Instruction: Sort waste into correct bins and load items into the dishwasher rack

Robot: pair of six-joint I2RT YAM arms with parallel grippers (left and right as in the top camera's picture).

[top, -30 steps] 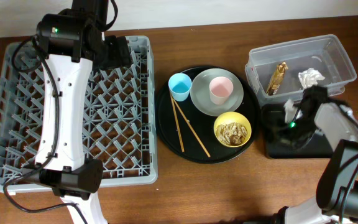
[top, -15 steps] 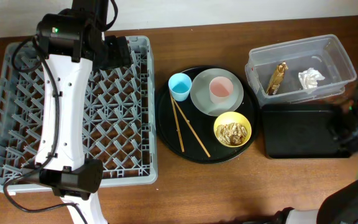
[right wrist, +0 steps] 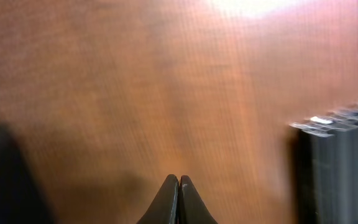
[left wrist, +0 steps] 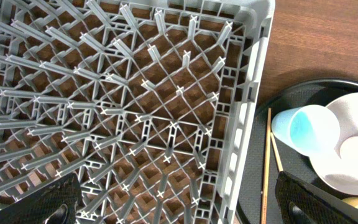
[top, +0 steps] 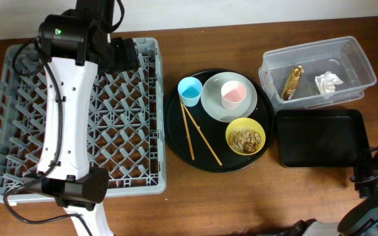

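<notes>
Grey rack (top: 123, 124) fills the left, with the left pincer (left wrist: 179, 205) spread wide above it. One round tray (top: 174, 124) carries one blue cup (top: 189, 90), one pink cup (top: 233, 94) on one plate (top: 214, 108), two chopsticks (top: 188, 134) and one bowl (top: 230, 134) of scraps (top: 245, 139). One wrapper (top: 294, 80) and one tissue (top: 328, 82) lie in the far-right clear tub (top: 310, 72); the right pincer (right wrist: 178, 185) is clenched over the tabletop (right wrist: 135, 93).

Your overhead view is bright and sharp, with soft, even light and hardly any dark shadows. The clear tub (top: 365, 60) shines a little. Your left wrist view is sharp too. Your right wrist view is blurry, with white glare on the table (right wrist: 104, 93) near the top.
</notes>
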